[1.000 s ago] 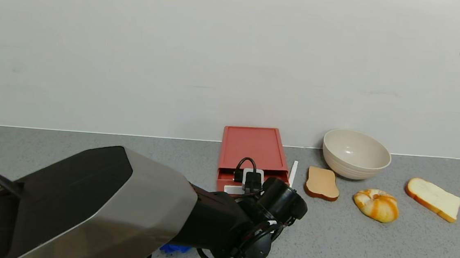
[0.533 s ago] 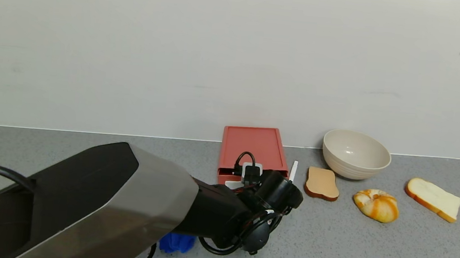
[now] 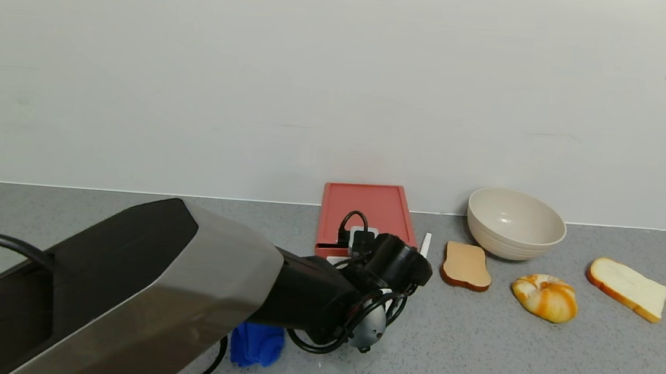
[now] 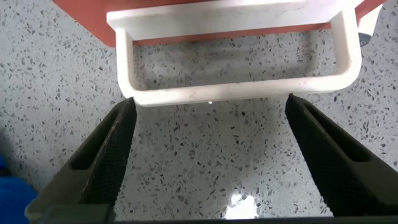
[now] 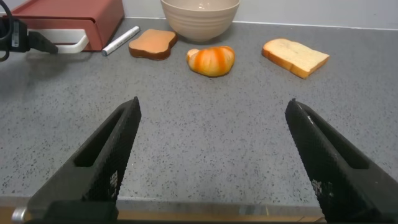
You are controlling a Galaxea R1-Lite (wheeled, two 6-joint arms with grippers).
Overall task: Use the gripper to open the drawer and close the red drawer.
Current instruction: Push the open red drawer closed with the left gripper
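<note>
The salmon-red drawer [image 3: 362, 212] stands against the wall; my left arm covers its front. In the left wrist view its white loop handle [image 4: 236, 93] sticks out from the red front [image 4: 87, 15] over the grey counter. My left gripper [image 4: 210, 102] is open, its dark fingers [image 4: 102, 158] spread about as wide as the handle, the tips just at the handle's front bar and closed on nothing. My right gripper [image 5: 212, 104] is open and empty, low over the counter near its front edge; its view shows the drawer [image 5: 68, 15] far off.
Right of the drawer lie a white pen [image 3: 425, 244], a brown toast slice [image 3: 466, 265], a beige bowl [image 3: 514, 223], a swirled bun [image 3: 544, 296] and a white bread slice [image 3: 627, 288]. A blue cloth [image 3: 258, 343] lies under my left arm. The wall stands close behind.
My left arm has moved forward towards the wall, and the drawer's tray has slid into the red box with it. The blue cloth shows more.
</note>
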